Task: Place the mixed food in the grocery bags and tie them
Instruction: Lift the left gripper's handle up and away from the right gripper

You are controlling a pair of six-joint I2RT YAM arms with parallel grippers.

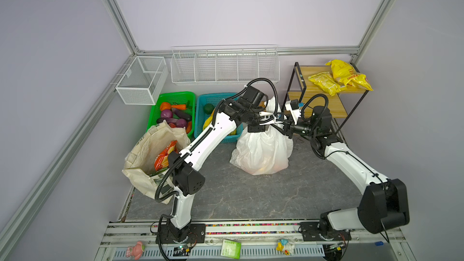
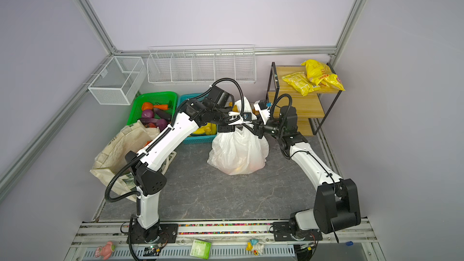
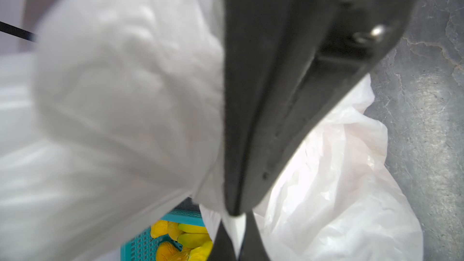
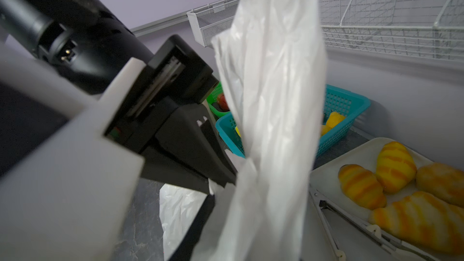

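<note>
The white plastic bag (image 1: 261, 151) stands in the middle of the grey table, and orange fruit (image 1: 263, 169) shows faintly through its bottom. My left gripper (image 1: 279, 121) reaches across to the bag's top and is shut on a strip of its handle (image 3: 236, 224). My right gripper (image 1: 285, 128) meets it there. The other handle (image 4: 273, 96) rises along one of its fingers (image 4: 198, 224); the plastic hides the second finger. At the left the cream canvas tote (image 1: 148, 151) stands open with the red snack packet (image 1: 164, 155) inside.
Behind the bags are a green basket (image 1: 175, 94) of toy vegetables and a teal basket (image 1: 208, 96) of yellow fruit. Wire baskets (image 1: 226, 66) hang on the back wall. A wooden shelf (image 1: 324, 104) holds yellow packets (image 1: 344, 76). A tray (image 4: 334, 171) holds croissants and tongs (image 4: 326, 217).
</note>
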